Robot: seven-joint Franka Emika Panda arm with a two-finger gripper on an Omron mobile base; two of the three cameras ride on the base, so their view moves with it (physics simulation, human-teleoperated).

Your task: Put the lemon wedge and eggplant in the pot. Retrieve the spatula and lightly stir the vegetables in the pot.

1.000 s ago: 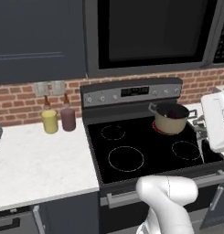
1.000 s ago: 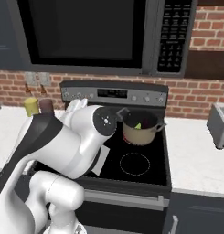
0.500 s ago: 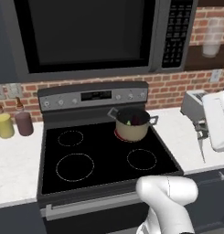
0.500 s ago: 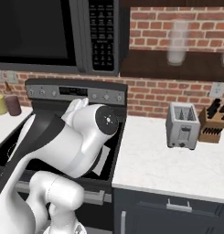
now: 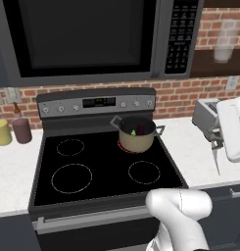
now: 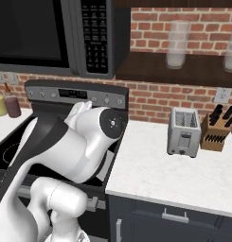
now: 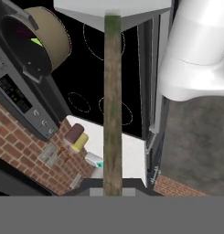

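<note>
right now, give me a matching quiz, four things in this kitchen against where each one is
Things:
1. pot
2. spatula
3. toaster
4. yellow bottle

Places:
a. on the counter left of the stove
b. on the back right burner
c. in the shut gripper
d. beside the knife block

Pairs: 1-b, 2-c, 3-d, 4-a
</note>
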